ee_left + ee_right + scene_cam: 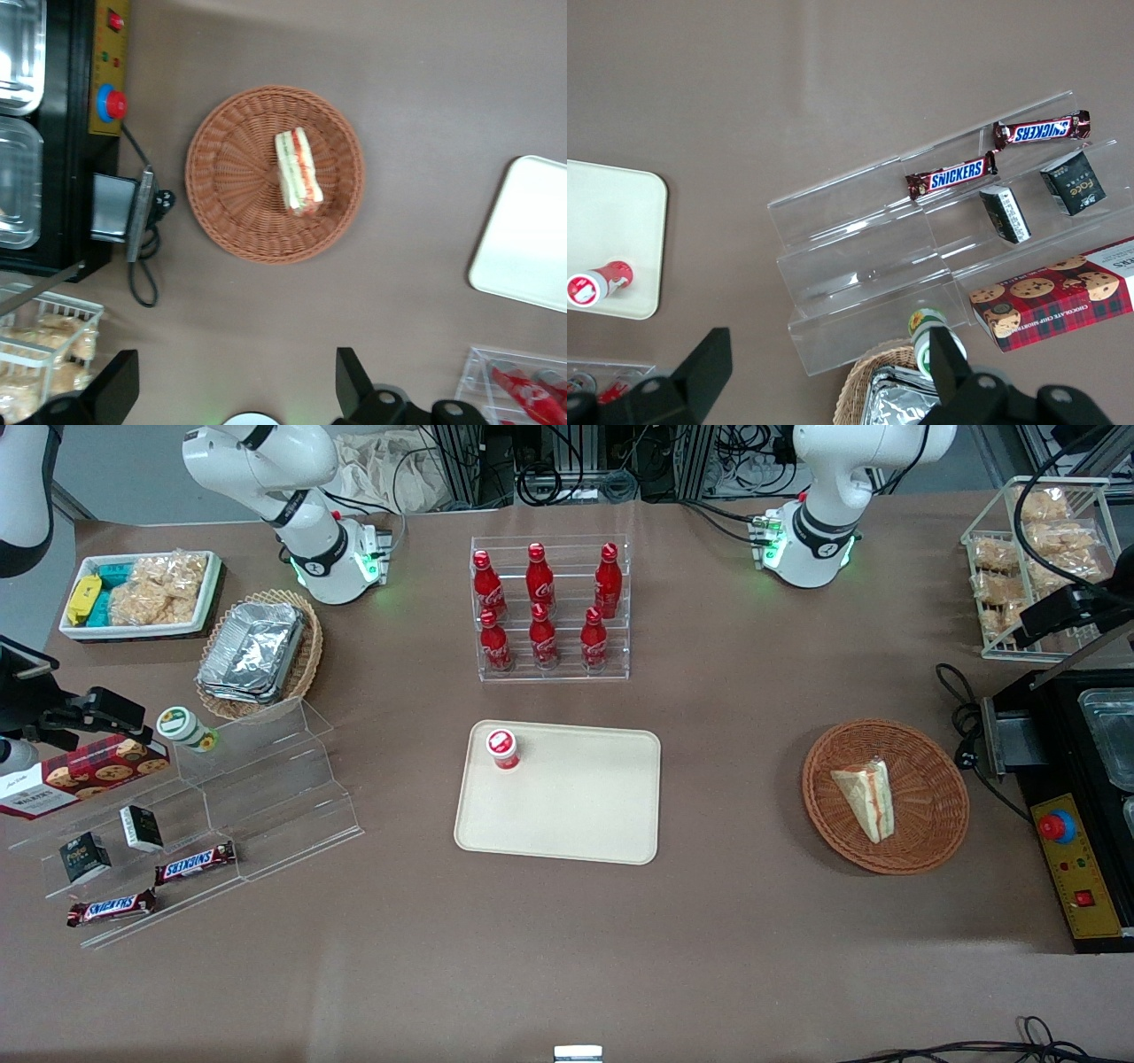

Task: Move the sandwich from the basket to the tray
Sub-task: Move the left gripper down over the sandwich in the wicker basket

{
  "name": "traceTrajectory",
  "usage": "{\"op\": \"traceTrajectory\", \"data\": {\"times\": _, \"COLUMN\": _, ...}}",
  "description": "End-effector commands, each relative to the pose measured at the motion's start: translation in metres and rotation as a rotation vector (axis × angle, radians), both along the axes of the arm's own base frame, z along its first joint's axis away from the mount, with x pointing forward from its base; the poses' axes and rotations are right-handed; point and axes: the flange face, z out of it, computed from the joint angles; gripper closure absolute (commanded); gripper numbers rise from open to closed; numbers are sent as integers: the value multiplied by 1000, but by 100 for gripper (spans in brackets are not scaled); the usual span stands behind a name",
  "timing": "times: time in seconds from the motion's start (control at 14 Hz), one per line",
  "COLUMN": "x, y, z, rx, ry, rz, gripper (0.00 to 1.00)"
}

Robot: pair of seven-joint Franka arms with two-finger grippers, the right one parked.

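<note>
Fingers (124, 385) on the left arm are spread wide with nothing between them, just bare brown surface (425, 71) showing in the gap. So the gripper (237, 390) is released and hanging up high, well clear of everything, looking straight down.

Sandwich (298, 171) is sitting in the round reddish-brown basket (221, 177), a bit off-center, lying on its side with the red and green filling stripe facing up. It's well apart from the fingertips, out ahead of the gap between them, not touched by anything. From the front camera the same sandwich (866, 799) lies in the basket (930, 779) with its narrow end pointing toward the front camera.

Tray (567, 815) is flat on the surface, well apart from the basket toward the parked arm's end. One small red and white cup (502, 748) stands on a corner of it, the rest of the tray is bare cream plastic. In the wrist view only one end of the tray (523, 239) shows.

Next to the basket, toward the working arm's end, there's a black machine with a yellow panel and a red button (1056, 826). A clear rack of red bottles (542, 607) stands farther from the front camera than the tray.
</note>
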Motion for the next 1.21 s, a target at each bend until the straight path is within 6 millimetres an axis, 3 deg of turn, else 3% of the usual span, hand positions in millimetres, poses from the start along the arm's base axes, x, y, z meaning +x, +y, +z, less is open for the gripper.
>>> {"op": "traceTrajectory", "data": {"times": 0.0, "x": -1, "y": 1, "z": 2, "rx": 29, "ry": 8, "rz": 18, "gripper": 0}}
{"op": "traceTrajectory", "data": {"times": 0.07, "x": 3, "y": -1, "z": -3, "rx": 35, "ry": 19, "rz": 8, "gripper": 0}}
{"op": "traceTrajectory", "data": {"times": 0.29, "x": 29, "y": -2, "z": -54, "rx": 47, "ry": 99, "rz": 94, "gripper": 0}}
{"op": "traceTrajectory", "data": {"times": 0.5, "x": 67, "y": -3, "z": -127, "rx": 11, "ry": 111, "rz": 149, "gripper": 0}}
{"op": "traceTrajectory", "data": {"times": 0.64, "x": 82, "y": -7, "z": -178, "rx": 0, "ry": 52, "rz": 258, "gripper": 0}}
{"op": "traceTrajectory", "data": {"times": 0.93, "x": 83, "y": -22, "z": -294, "rx": 0, "ry": -3, "rz": 327, "gripper": 0}}
{"op": "traceTrajectory", "data": {"times": 1.14, "x": 73, "y": -26, "z": -353, "rx": -10, "ry": -27, "rz": 354, "gripper": 0}}
